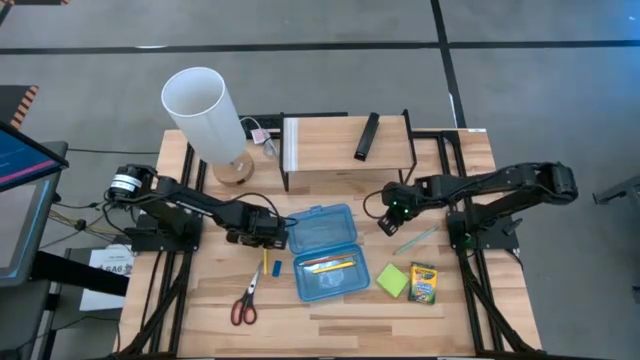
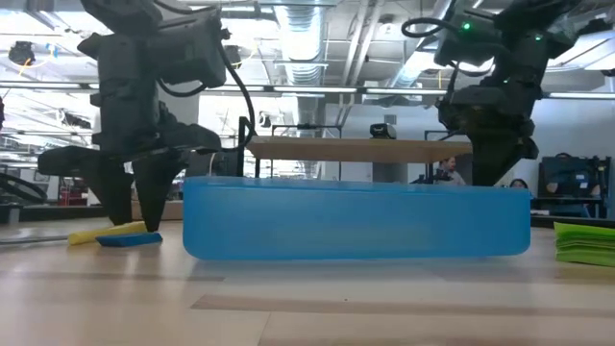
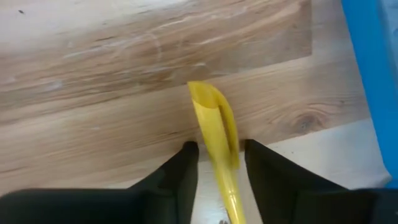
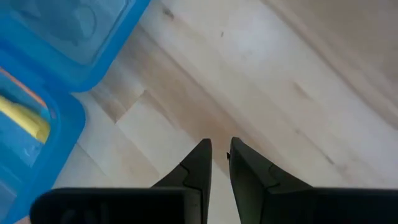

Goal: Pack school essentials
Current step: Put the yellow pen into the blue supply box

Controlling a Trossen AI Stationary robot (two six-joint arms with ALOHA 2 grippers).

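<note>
One blue case (image 1: 325, 251), one scissors (image 1: 245, 299), one sticky-note pad (image 1: 392, 280), one crayon box (image 1: 424, 284), one white cylinder (image 1: 205, 113).

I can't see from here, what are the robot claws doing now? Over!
Left claw down on the table, fingers either side of a yellow pencil. Right claw empty, nearly closed, beside the open blue case. Nothing in the way.

the high view looks straight down on the blue case (image 1: 325, 252). the low view faces its long side (image 2: 356, 221) from table height, very near. each wrist view looks down at the wood, close, with the case at its edge (image 3: 373, 68) (image 4: 43, 74).
</note>
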